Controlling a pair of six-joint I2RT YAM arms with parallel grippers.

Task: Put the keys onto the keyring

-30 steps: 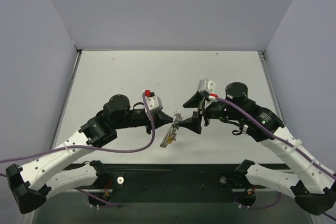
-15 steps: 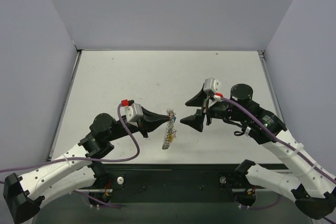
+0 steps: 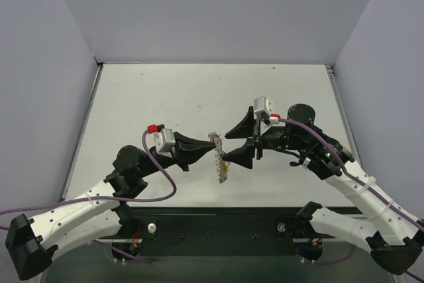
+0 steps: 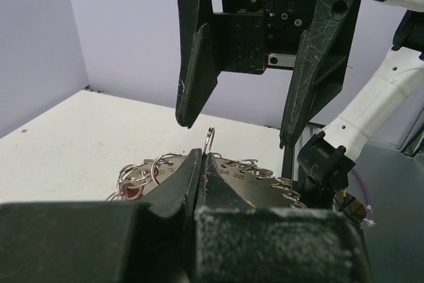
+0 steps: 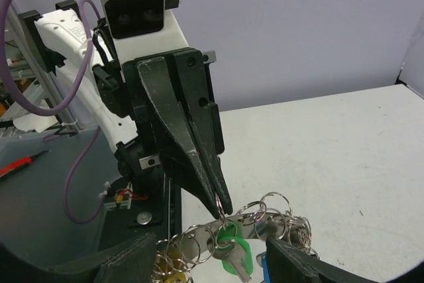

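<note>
The keyring (image 3: 217, 146) hangs above the bench (image 3: 165, 91), pinched from its left by the closed left hand (image 3: 210, 142). Just right of the keyring, the right hand (image 3: 227, 147) gapes wide. Keys (image 3: 223, 173) dangle beneath the keyring.

Robot lab test cell: white counter (image 3: 165, 91) boxed by plain walls (image 3: 212, 11), 2 arms (image 3: 79, 203) bolted at edge.
</note>
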